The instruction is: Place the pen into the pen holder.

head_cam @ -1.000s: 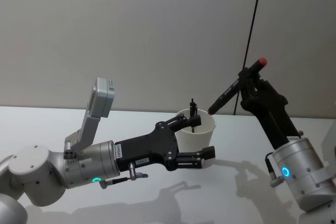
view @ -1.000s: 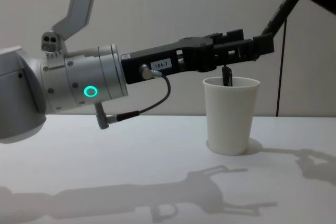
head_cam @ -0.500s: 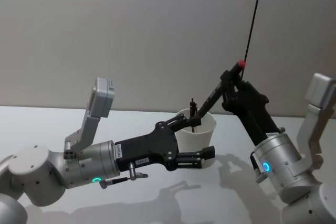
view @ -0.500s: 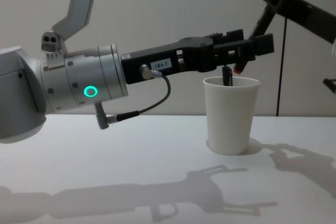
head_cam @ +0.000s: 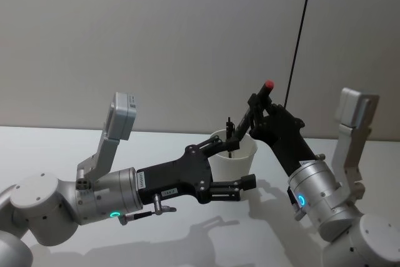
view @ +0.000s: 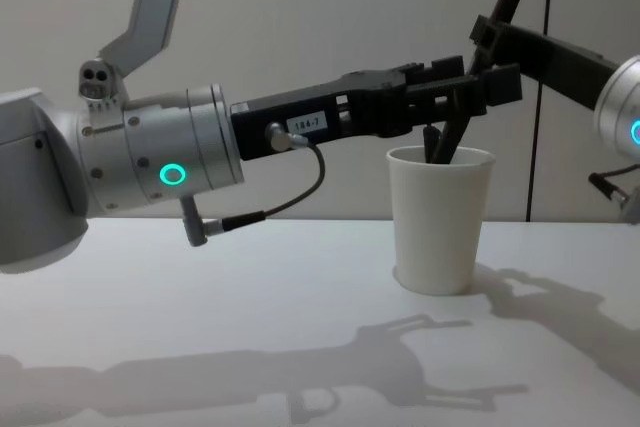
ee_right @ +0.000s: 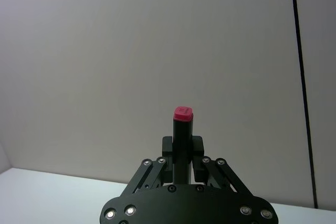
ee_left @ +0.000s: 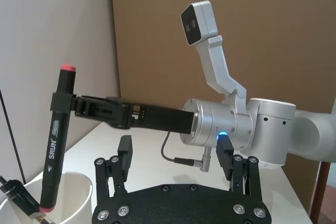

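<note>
Now, step in hand: lowering the pen into the holder, judged nearly done but not released.
Pen: black marker with red ends point(ee_left: 56, 140), tilted, its lower red tip just inside the rim, most of its barrel above it.
Pen holder: plain white tapered paper cup with a rolled rim point(view: 440, 222), upright on the white table point(view: 250, 297); a thin dark pen point(ee_left: 18, 198) already leans inside.
Right gripper point(head_cam: 255, 105): jaws closed on the marker's upper barrel, above the cup.
Left gripper point(head_cam: 240, 162): fingers spread wide beside the cup near its rim; contact cannot be told.
Doing it well: bring the marker more upright, sink it deeper, and open only once it cannot tip out or topple the light cup.
</note>
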Robot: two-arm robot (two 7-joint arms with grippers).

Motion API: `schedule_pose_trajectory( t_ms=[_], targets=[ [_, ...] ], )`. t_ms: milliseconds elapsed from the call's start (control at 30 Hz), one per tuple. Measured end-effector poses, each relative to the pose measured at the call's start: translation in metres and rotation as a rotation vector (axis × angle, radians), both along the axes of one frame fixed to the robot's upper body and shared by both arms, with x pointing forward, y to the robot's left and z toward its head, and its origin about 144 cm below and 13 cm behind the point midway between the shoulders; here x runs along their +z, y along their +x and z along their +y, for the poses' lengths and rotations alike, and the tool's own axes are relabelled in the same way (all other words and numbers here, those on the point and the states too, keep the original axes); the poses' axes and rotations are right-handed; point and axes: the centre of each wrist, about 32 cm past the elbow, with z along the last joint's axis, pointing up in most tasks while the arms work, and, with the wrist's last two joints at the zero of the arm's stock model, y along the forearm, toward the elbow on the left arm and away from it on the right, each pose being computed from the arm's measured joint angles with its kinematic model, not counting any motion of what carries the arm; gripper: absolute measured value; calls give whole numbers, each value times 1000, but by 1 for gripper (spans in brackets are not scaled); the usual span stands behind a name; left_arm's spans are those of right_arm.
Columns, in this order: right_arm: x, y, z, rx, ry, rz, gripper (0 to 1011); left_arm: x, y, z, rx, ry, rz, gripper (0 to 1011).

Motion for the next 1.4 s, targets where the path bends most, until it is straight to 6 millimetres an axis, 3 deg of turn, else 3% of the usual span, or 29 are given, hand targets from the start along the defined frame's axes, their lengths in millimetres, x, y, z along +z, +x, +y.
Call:
schedule_pose_trajectory(
  t_ms=[600, 733, 1167, 1400],
  targets=[
    [-4, 4, 4, -39, -86, -1, 202, 0, 0, 0, 0, 0, 0, 1003],
    [-4, 5, 4, -42, -94, -2, 259, 0, 0, 0, 0, 0, 0, 1003],
    [-5, 6, 4, -49, -108, -2, 715, 0, 0, 0, 0, 0, 0, 1003],
    [-5, 6, 5, -50, -110, -2, 885, 0, 0, 0, 0, 0, 0, 1003]
  ],
)
